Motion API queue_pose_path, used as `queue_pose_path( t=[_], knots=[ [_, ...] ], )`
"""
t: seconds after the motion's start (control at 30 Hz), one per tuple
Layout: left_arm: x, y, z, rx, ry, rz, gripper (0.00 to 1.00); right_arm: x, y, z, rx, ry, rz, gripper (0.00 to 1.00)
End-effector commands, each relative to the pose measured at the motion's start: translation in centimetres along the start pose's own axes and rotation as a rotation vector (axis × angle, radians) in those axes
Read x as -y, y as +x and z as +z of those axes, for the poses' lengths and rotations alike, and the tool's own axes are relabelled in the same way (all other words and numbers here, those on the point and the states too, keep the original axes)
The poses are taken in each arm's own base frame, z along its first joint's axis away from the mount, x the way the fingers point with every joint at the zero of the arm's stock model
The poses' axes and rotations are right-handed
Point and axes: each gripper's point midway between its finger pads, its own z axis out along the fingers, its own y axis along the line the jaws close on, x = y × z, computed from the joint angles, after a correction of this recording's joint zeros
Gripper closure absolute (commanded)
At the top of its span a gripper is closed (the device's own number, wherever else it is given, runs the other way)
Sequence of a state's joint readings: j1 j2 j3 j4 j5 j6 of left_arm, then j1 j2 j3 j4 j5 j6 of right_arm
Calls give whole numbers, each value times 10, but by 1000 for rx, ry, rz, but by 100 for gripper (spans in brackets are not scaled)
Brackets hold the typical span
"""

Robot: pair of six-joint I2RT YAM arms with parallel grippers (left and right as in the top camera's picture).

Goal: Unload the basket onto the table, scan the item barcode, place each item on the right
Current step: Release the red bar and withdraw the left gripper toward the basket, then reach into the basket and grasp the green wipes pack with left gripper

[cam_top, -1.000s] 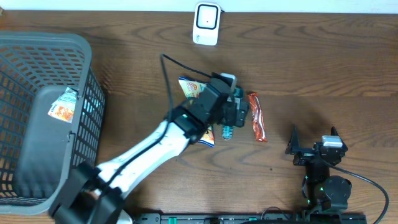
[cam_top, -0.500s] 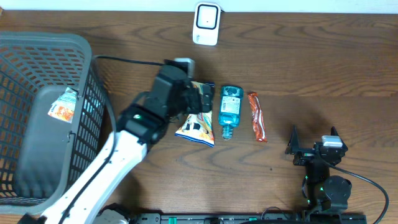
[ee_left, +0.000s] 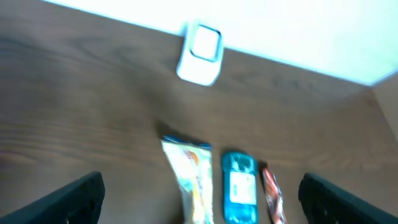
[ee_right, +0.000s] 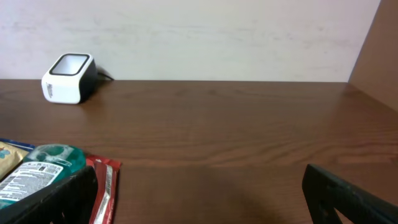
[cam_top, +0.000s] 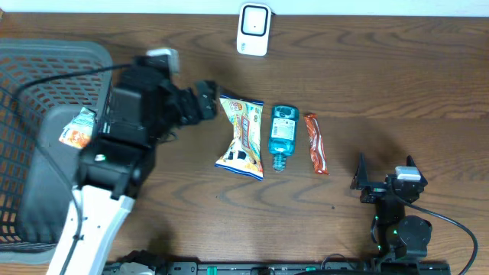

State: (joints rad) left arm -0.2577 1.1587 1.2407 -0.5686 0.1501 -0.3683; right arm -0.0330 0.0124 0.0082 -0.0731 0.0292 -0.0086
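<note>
— Where were the grippers, seen from overhead?

— The left gripper (cam_top: 208, 101) hovered above the table (cam_top: 397, 84), between the grey basket (cam_top: 46, 52) and the snack bag (cam_top: 243, 137), at about ten o'clock from the bag. Its jaws stood wide apart, holding nothing. The right gripper (cam_top: 385, 169) was near the table's five o'clock edge, fingers likewise spread and empty.

— And the items to scan?

— All lay on the wood, in a row near the middle. The snack bag came first, with a blue bottle (cam_top: 282, 136) just beside it at three o'clock. A red wrapped bar (cam_top: 315, 143) lay at three o'clock of the bottle. None touched either gripper.

— The scanner?

— The white scanner (cam_top: 254, 29) stood at the table's twelve o'clock edge, well apart from the row and roughly at twelve from the snack bag.

— Anything in the basket?

— One small orange-and-white packet (cam_top: 76, 128) lay inside, at about nine o'clock of the left gripper. The left wrist view was blurred, so no label could be read.
</note>
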Motion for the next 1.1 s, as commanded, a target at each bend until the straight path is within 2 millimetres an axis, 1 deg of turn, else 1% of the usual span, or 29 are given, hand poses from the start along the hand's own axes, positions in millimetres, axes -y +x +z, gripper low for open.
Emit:
queue_pose_path(
  t=[0.0,0.07,0.13,0.2,0.27,0.33,0.43,0.53,0.6,0.67,0.77,0.83,0.93,0.97,1.07],
  knots=[
    [-13,-37,-25,95,-44,-1,0,-2,0,0,1,-11,-8,1],
    [-26,-50,-36,124,-82,-23,0,-2,0,0,1,-11,-8,1],
    [-45,-61,-48,152,-149,-53,1,-2,0,0,1,-11,-8,1],
    [-73,-70,-60,184,-252,-91,1,-2,0,0,1,-11,-8,1],
    [-105,-73,-73,212,-377,-154,1,-2,0,0,1,-11,-8,1],
    [-135,-70,-86,225,-480,-235,1,-2,0,0,1,-11,-8,1],
    [-176,-59,-105,228,-596,-387,1,-2,0,0,1,-11,-8,1],
    [-210,-47,-124,239,-693,-525,1,-2,0,0,1,-11,-8,1],
    [-228,-41,-134,244,-744,-589,1,-2,0,0,1,-11,-8,1],
    [-244,-32,-140,225,-792,-632,1,-2,0,0,1,-11,-8,1],
    [-261,-20,-136,178,-832,-672,1,-2,0,0,1,-11,-8,1],
    [-270,-11,-125,131,-845,-687,1,-2,0,0,1,-11,-8,1],
    [-281,2,-101,39,-828,-713,0,-2,0,0,1,-11,-8,1],
    [-286,7,-89,-1,-814,-726,2,-2,0,0,1,-11,-8,1],
    [-295,22,-62,-98,-778,-767,12,-2,0,0,1,-11,-8,1]
  ],
)
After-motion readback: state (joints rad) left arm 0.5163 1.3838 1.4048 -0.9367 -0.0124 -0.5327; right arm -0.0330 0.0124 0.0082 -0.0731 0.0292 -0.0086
